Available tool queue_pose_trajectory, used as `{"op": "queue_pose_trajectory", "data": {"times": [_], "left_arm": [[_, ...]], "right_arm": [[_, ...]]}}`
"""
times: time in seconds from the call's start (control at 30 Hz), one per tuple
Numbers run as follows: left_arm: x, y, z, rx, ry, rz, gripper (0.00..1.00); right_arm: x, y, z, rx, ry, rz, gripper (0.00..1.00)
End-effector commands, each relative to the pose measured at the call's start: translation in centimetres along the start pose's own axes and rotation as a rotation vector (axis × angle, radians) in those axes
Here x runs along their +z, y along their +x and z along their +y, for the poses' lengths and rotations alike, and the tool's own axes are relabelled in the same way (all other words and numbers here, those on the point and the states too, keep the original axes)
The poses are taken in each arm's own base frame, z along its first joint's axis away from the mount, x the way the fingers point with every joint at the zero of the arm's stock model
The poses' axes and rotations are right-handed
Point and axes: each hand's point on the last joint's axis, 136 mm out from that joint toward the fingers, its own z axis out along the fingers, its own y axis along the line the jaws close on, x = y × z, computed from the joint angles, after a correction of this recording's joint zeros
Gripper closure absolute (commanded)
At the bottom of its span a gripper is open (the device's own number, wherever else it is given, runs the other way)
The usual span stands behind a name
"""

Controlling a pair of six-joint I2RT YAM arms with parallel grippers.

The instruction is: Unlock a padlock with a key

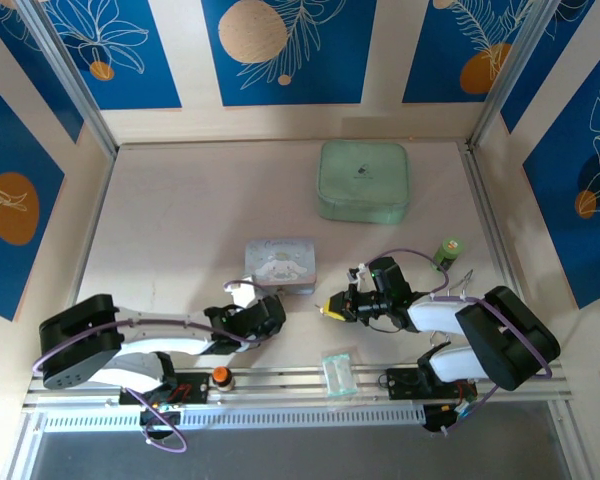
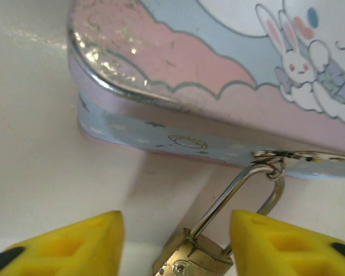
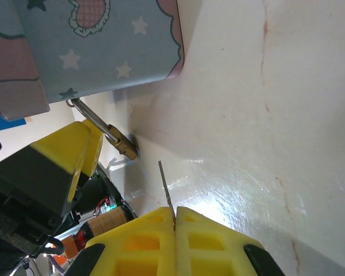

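Observation:
The small brass padlock (image 2: 198, 260) hangs by its silver shackle (image 2: 236, 192) from the hasp of the pastel cartoon box (image 2: 218, 63). My left gripper (image 2: 177, 233) is open around the padlock body. Its yellow fingers (image 2: 75, 247) stand on either side, with the right one close to the lock and a clear gap on the left. My right gripper (image 3: 175, 217) is shut on the key (image 3: 166, 187), whose thin blade sticks out of the pads. The blade points toward the padlock (image 3: 125, 145) and stops a short way from it. From above, both grippers (image 1: 242, 295) (image 1: 332, 310) sit by the box (image 1: 280, 262) at its near side.
A pale green square case (image 1: 365, 180) lies at the back right. A small green bottle (image 1: 448, 250) stands near the right arm. A clear plastic piece (image 1: 340, 372) rests on the front rail between the arm bases. Bare table stretches left of the box.

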Motion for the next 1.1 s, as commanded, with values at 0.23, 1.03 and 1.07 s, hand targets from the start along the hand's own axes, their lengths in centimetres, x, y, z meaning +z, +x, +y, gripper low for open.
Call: {"op": "queue_pose_trajectory", "data": {"times": [0.23,1.03,1.07], "left_arm": [[0.2,-1.0,-3.3,0.279,0.172,-0.055,0.41],[3.0,2.3,-1.6,0.33,0.182,0.166,0.55],[3.0,2.3,-1.6,0.326,0.183,0.166,0.57]], "right_arm": [[-0.1,0.5,-0.3,0.002,0.008,0.006,1.0],[0.0,0.4,0.2,-0.004,0.012,0.011,1.0],[0.0,0.4,0.2,-0.004,0.012,0.013,1.0]]}}
